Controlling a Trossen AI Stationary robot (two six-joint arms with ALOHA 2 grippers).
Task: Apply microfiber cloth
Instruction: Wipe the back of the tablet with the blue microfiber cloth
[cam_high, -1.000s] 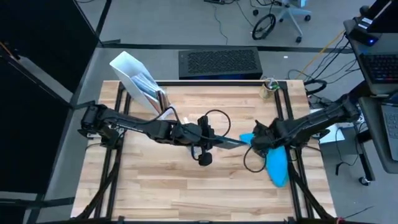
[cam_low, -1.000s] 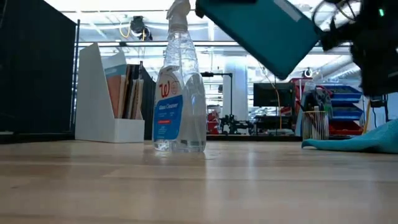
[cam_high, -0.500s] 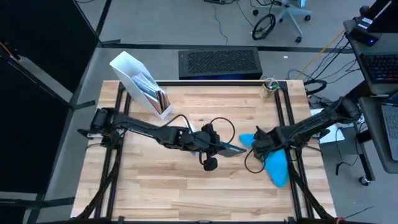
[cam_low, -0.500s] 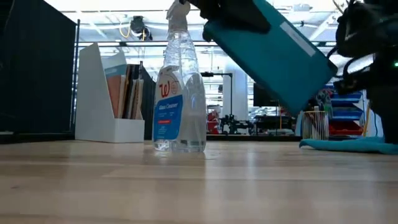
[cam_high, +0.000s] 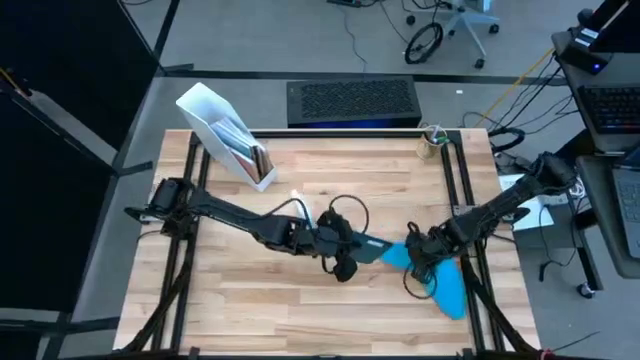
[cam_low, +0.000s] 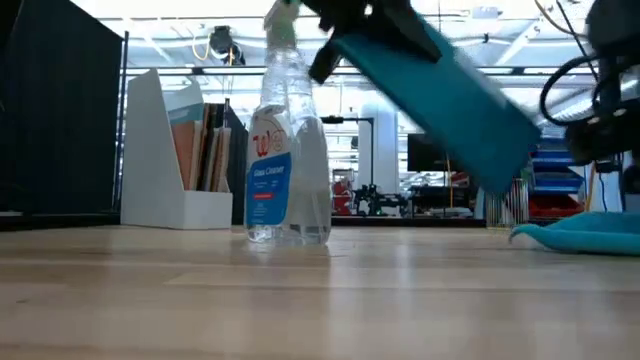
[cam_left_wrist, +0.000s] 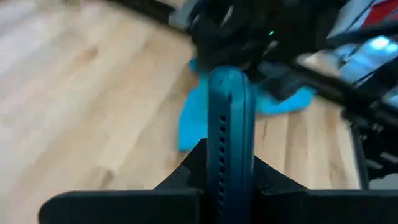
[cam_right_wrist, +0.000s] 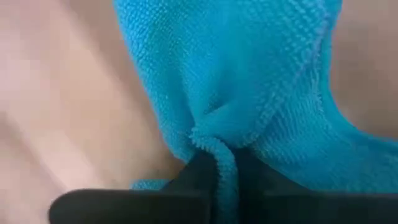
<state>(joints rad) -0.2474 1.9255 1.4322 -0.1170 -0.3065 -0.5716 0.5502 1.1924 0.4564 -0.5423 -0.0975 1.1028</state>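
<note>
My left gripper is at the table's middle, shut on a dark tablet in a teal case, which is up in the air. In the left wrist view the tablet shows edge-on. The sky-blue microfiber cloth lies on the wood at the near right, just right of the tablet. My right gripper is down on the cloth's left part and shut on it. The low view shows the cloth flat on the table at the right. My left gripper pinches the tablet between its two fingers at one end, with the tablet's thin edge facing the wrist camera. The tablet is lifted clear of the table and slants down toward the table's right side. My right gripper pinches a bunched-up fold of the cloth between its two fingers. The fingers come down at it from above. The cloth around the fold rises into a small ridge, and the remainder lies on the table.
A clear spray bottle stands upright on the table behind the tablet. A white file holder with booklets sits at the far left. A small pen cup stands at the far right corner. Bare wood lies along the near edge.
My right gripper has gone down and toward the near edge and has shut on the cloth, dragging it a little toward the near edge. My left gripper has carried the tablet toward the near right, closer to the cloth, still tilted and clear of the table.
</note>
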